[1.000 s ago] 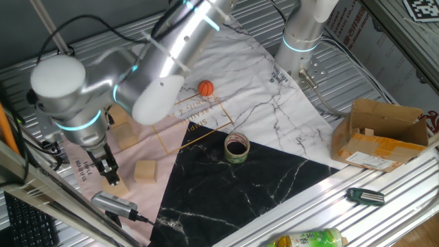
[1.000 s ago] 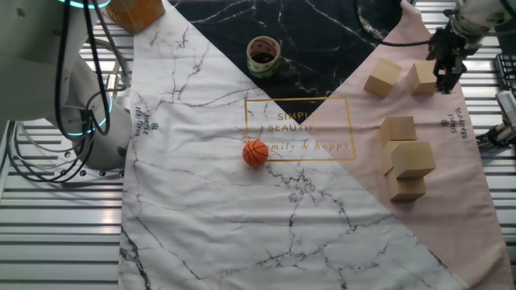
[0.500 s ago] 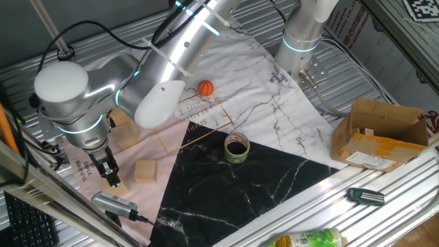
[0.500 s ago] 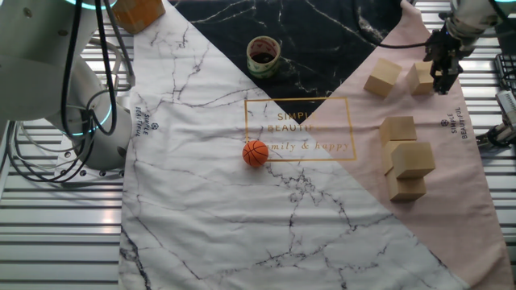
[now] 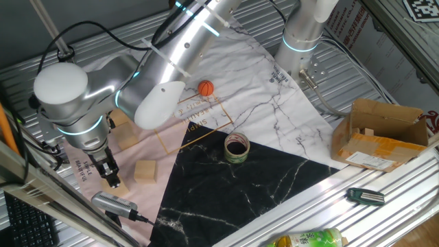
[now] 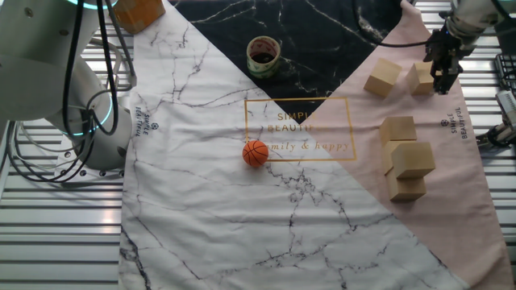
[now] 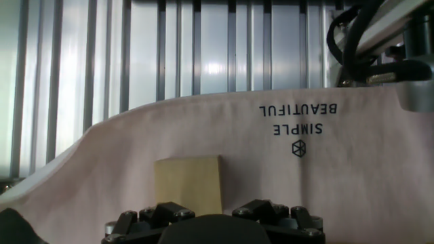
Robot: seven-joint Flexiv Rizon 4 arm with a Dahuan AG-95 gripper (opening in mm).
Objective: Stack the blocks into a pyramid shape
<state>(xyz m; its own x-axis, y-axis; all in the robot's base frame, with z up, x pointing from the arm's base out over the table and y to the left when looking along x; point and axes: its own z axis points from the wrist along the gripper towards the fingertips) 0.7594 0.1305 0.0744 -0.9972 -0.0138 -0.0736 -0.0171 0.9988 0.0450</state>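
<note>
— What do the blocks look like, and where are they?

— They are plain light-tan wooden cubes on the pink part of the cloth (image 6: 451,201). Two lie apart: one block (image 6: 383,77) and an end block (image 6: 420,77) near the cloth edge. The others make a small pile (image 6: 405,157), one of them resting on top.

— And the pincer?

— The pincer (image 6: 443,79) stands at the end block, fingers pointing down. It does not grip the cube.
</note>
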